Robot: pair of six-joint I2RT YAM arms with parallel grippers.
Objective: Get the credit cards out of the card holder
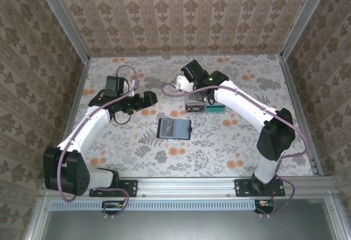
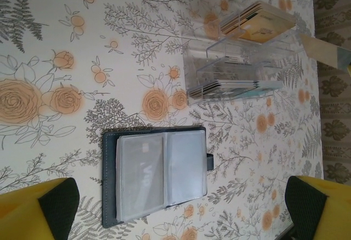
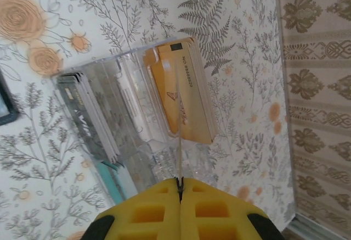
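An orange card (image 3: pixel 184 91) printed "NO" and then blurred digits stands in the clear box (image 2: pixel 214 64), with more card stacks in the slots beside it. The right tool (image 3: pixel 180 184) is closed on a thin card (image 3: pixel 179 152) above the box. The left tool (image 1: pixel 149 99) is spread wide. The card holder (image 2: pixel 159 174) lies open on the table (image 2: pixel 44 42), just near-left of the box.

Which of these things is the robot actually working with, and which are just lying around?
Part of the job:
- the open card holder
- the card pinched in the right gripper
- the clear box of cards, seemingly where they go
- the open left gripper

Just there:
- the flowered table cover
- the patterned walls
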